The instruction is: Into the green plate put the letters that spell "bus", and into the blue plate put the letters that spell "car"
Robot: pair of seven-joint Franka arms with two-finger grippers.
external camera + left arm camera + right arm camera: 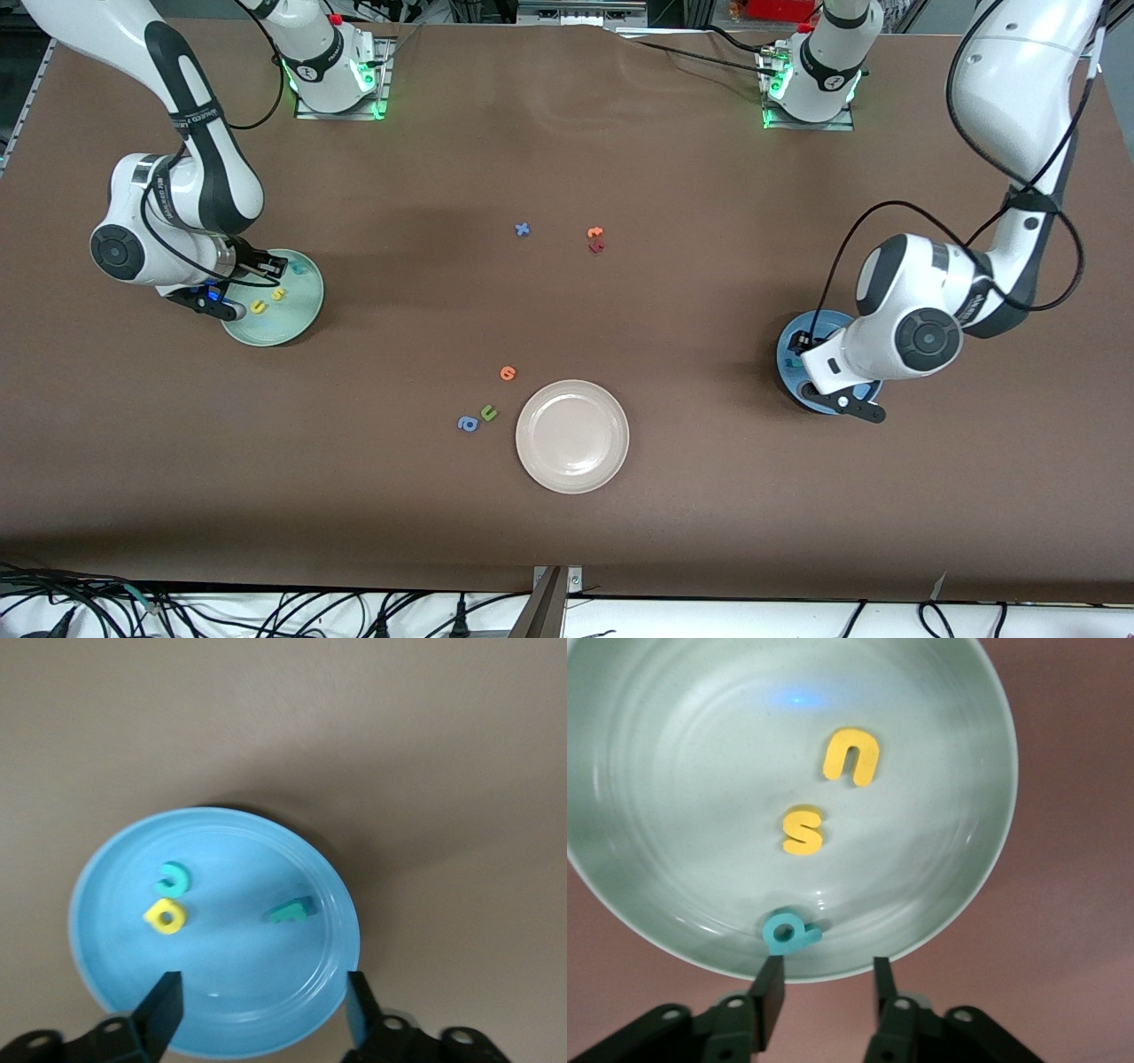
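Note:
The green plate (283, 328) at the right arm's end holds a yellow "u" (852, 757), a yellow "s" (803, 831) and a teal "b" (788, 933) near its rim. My right gripper (827, 988) hangs open over that rim, one fingertip close by the "b", with nothing between the fingers. The blue plate (230, 859) at the left arm's end holds a teal "c" (172, 879), a yellow "a" (165, 916) and a teal "r" (293, 910). My left gripper (263, 1001) is open and empty above this plate. In the front view the left arm hides most of the blue plate (783, 347).
A beige-white plate (572, 436) sits mid-table, nearest the front camera. Beside it lie an orange letter (508, 373), a green "u" (488, 412) and a blue "a" (468, 424). Farther from the camera are a blue letter (523, 229) and an orange and a dark red one (595, 239).

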